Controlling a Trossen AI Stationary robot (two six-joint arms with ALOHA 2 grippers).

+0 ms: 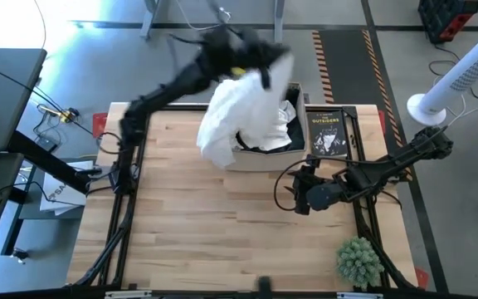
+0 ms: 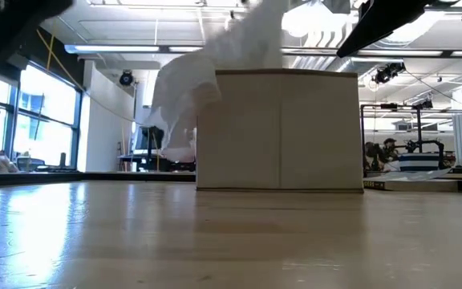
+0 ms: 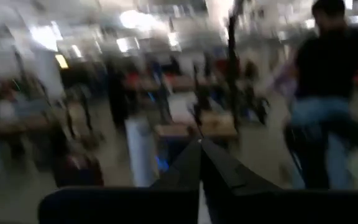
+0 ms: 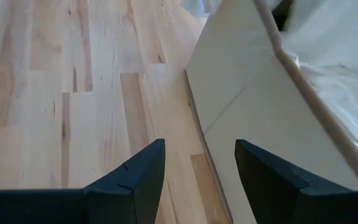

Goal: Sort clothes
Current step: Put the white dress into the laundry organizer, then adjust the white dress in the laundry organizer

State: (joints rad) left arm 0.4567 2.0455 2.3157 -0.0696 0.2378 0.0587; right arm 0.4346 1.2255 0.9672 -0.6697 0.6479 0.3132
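A white garment [image 1: 235, 112] hangs from my left gripper [image 1: 251, 62], which is raised above the far left of an open cardboard box [image 1: 299, 152]. The gripper's fingers [image 3: 201, 165] are shut in the left wrist view. In the low view the garment [image 2: 187, 88] drapes down the box's left side [image 2: 279, 128]. More clothes lie in the box: a dark one [image 1: 264, 143] and a white one with small print [image 1: 287, 112]. My right gripper [image 1: 305, 184] is open and empty, at about rim height by the box's near right corner [image 4: 241, 93]. My left gripper holds the white garment by its upper end [image 1: 260, 79]; the gripper itself hides the place of contact. The garment hangs slack below it. Its lower part [image 1: 216, 149] lies over the box's left wall and reaches down toward the table.
A black book with white lettering [image 1: 329, 131] lies right of the box. A small green spiky plant [image 1: 359, 262] stands at the near right corner. Bare wooden tabletop [image 1: 206, 224] stretches in front of the box. A person [image 3: 328, 93] stands in the room beyond the table.
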